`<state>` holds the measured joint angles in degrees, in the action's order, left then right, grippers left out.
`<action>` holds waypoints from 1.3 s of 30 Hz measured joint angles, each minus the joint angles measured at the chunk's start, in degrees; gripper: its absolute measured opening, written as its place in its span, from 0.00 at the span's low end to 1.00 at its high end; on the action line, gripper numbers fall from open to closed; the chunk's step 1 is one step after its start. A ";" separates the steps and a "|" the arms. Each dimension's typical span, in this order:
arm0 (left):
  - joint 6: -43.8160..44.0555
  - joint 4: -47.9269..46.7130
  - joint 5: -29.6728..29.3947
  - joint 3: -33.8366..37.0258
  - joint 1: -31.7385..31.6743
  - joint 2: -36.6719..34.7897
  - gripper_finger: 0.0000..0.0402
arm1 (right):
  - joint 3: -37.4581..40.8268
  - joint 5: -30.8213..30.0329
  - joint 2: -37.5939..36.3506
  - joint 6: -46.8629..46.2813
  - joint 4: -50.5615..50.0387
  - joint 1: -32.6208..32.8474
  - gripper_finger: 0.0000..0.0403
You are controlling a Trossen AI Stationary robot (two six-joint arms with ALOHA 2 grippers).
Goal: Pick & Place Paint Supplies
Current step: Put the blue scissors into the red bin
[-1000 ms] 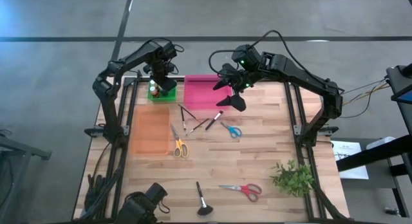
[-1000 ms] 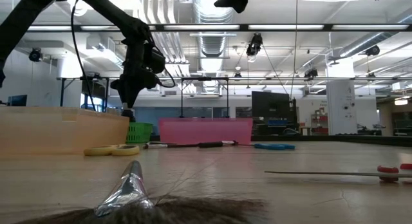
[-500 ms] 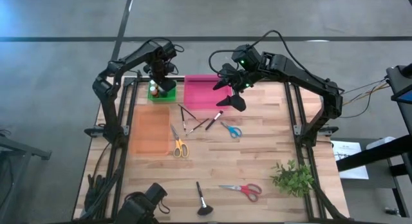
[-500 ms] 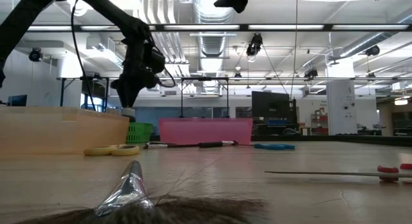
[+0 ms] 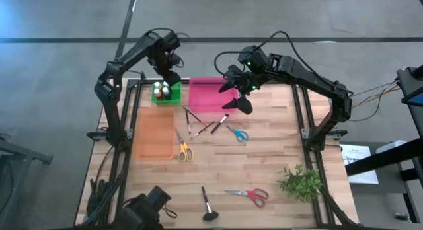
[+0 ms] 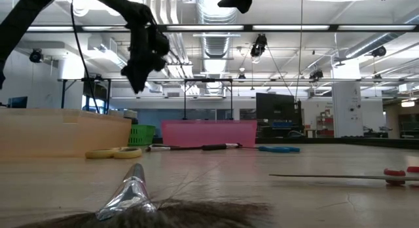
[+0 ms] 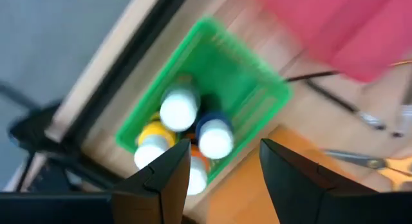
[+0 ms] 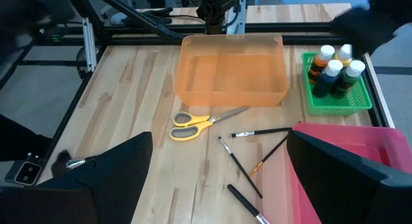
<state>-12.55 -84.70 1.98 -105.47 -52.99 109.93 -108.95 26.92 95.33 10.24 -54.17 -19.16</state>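
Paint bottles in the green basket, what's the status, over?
Left gripper open, empty, above small green plastic basket. Paint bottles upright inside. Right gripper open over pink bin. Nothing blocking.

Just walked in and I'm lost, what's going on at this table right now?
The robot is sorting paint supplies. The left gripper, open and empty, hangs above the green basket, which holds the paint bottles. The right gripper waits open over the pink bin. Brushes and three pairs of scissors lie on the table; the orange bin looks empty.
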 joint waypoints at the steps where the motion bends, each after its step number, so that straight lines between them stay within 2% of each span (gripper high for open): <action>1: -1.14 -0.04 1.40 -1.49 0.21 -0.46 0.49 | 0.00 0.00 0.00 -0.06 -0.02 0.00 0.88; 4: -4.20 0.73 9.50 -5.41 0.94 -2.78 0.49 | 0.00 -0.01 0.00 -0.37 -0.08 0.00 0.88; 7: -4.40 5.34 17.43 -7.24 1.89 -6.58 0.48 | 0.00 -0.11 0.00 -0.93 -1.17 0.00 0.88; 11: -3.96 15.04 21.49 -3.50 4.63 -14.15 0.42 | 0.00 -1.40 0.02 -1.27 -4.04 0.00 0.88; 19: 3.02 31.40 21.82 15.55 13.11 -31.29 0.25 | 0.00 -1.60 0.00 -2.35 -11.14 0.02 0.88; 25: 8.37 46.14 21.57 30.01 22.55 -43.23 0.23 | 0.52 -1.68 -0.07 -4.55 -18.21 0.84 0.88; 28: 10.64 52.29 17.72 34.48 27.53 -47.94 0.23 | 2.31 -3.32 -0.67 -6.38 -22.32 1.70 0.88; 33: 12.38 55.68 9.44 37.10 33.99 -51.78 0.23 | 12.65 -6.00 -5.25 -12.82 -18.22 4.46 0.88; 36: 12.62 57.00 8.00 37.13 35.76 -52.48 0.23 | 21.94 -6.80 -8.83 -18.21 -11.86 6.65 0.88; 39: 12.61 58.19 7.62 36.96 36.19 -52.46 0.23 | 31.41 -10.47 -12.75 -24.78 -2.81 8.99 0.88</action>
<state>0.06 -26.50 9.60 -68.51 -16.80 57.47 -77.53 16.45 82.58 -14.54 -56.99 -10.16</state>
